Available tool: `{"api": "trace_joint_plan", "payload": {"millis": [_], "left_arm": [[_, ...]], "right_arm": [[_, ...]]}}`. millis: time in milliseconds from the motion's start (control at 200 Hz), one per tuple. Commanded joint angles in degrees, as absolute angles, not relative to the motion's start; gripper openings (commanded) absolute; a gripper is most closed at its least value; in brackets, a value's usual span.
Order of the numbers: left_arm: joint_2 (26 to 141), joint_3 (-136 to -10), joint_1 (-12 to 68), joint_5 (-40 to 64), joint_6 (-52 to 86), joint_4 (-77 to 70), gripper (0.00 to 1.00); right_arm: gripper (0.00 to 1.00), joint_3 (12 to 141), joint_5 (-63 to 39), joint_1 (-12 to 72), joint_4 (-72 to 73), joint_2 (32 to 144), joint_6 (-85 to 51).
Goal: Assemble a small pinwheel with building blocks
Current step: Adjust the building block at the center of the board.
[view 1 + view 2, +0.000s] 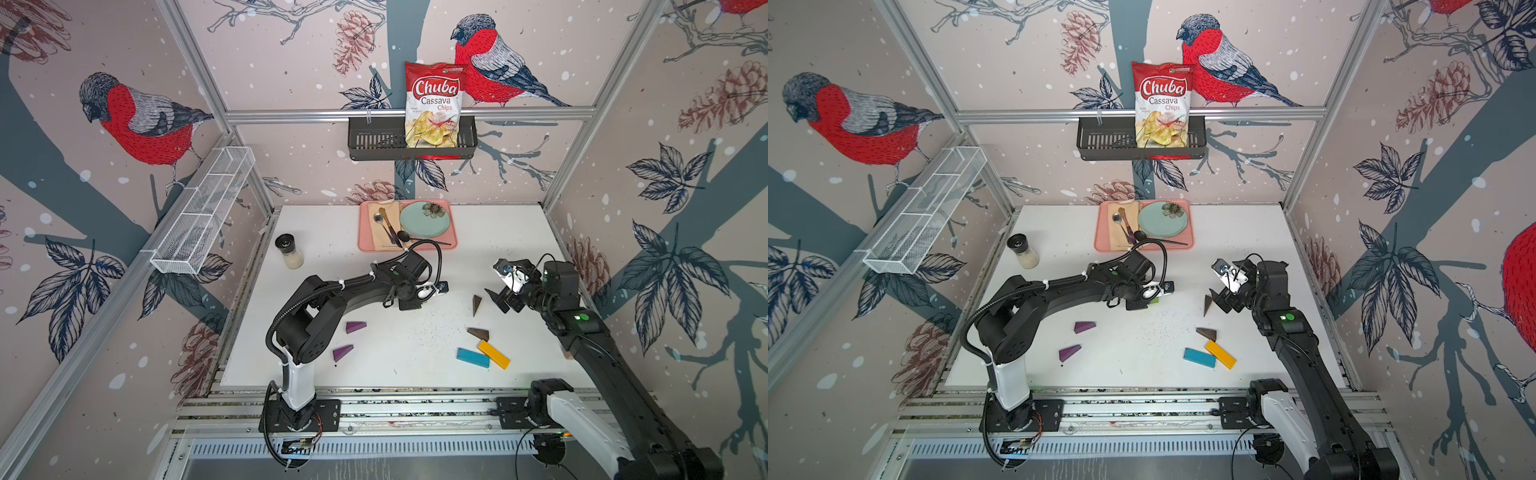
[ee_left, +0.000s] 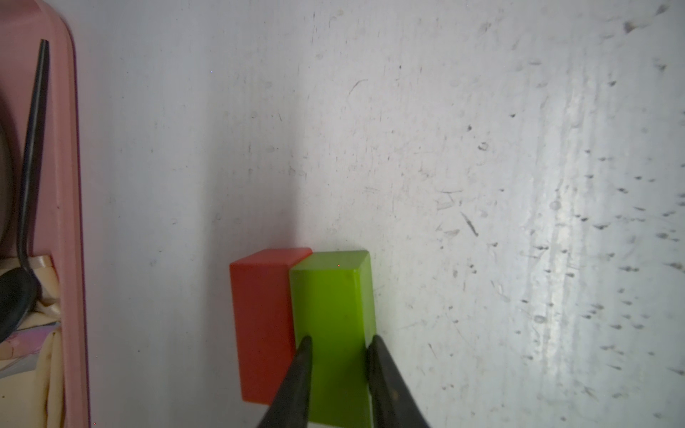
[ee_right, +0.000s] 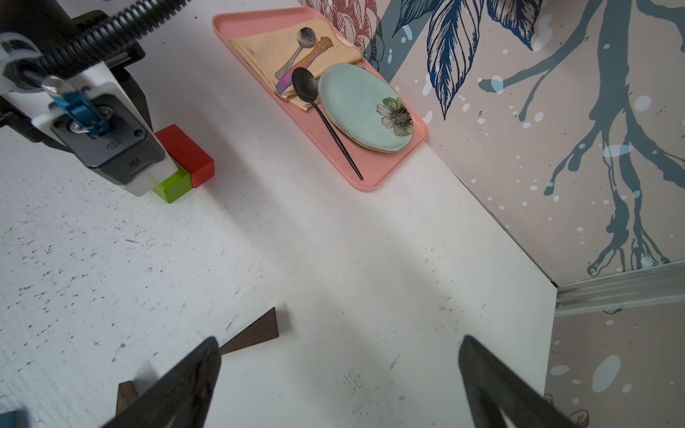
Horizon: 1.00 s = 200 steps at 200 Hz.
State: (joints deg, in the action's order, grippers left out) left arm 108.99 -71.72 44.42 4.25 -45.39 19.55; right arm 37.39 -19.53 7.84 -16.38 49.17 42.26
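Where the left gripper (image 2: 339, 344) meets the table (image 1: 415, 365), its two dark fingers stand narrow, one pressed to each long side of the green brick (image 2: 330, 296), so it appears clamped on that brick across its short width. The brick's long axis runs straight out from the wrist, in line with the fingers. The red brick (image 2: 259, 318) lies parallel and touching it, long side to long side, on the side toward the pink tray (image 2: 70, 185). Whether the green brick rests fully on the table or is slightly raised cannot be told.

The two bricks already sit together as the hub, so I judge that the next move is to let go and start on the blades. The two purple wedges (image 1: 355, 327) (image 1: 343, 352) lie between the hub and the left arm's base, nearer that arm. The blue bar (image 1: 473, 358), the yellow bar (image 1: 493, 354) and the dark brown wedges are nearer the right arm.

The left arm stretches low toward the middle of the table, wrist tipped down. The right gripper (image 3: 340, 338) hangs with fingers spread wide and empty, just beside one brown wedge (image 3: 255, 331); the other brown wedge (image 1: 478, 333) is nearer the bars.
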Motion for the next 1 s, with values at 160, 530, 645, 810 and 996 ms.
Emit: {"api": "trace_joint_plan", "payload": {"millis": [160,530,645,810,996], "left_arm": [[110.15,-72.78,44.06,3.44,-48.5,22.03,0.27],[108.15,-73.52,43.09,9.47,-47.3,21.39,0.39],[104.61,-73.19,41.55,13.83,-44.45,20.24,0.41],[95.2,-68.41,39.02,11.26,-36.82,20.12,0.4],[84.75,-61.34,38.12,2.05,-29.01,30.94,0.4]], "right_arm": [[0.99,37.68,-20.08,7.78,-15.82,49.49,42.74],[1.0,37.79,-20.17,7.14,-15.35,49.57,42.46],[0.99,37.79,-20.66,6.46,-14.63,49.61,41.84],[0.99,38.97,-22.28,6.32,-14.98,50.7,41.44],[0.99,41.62,-27.64,9.93,-13.45,54.23,39.15]]}}
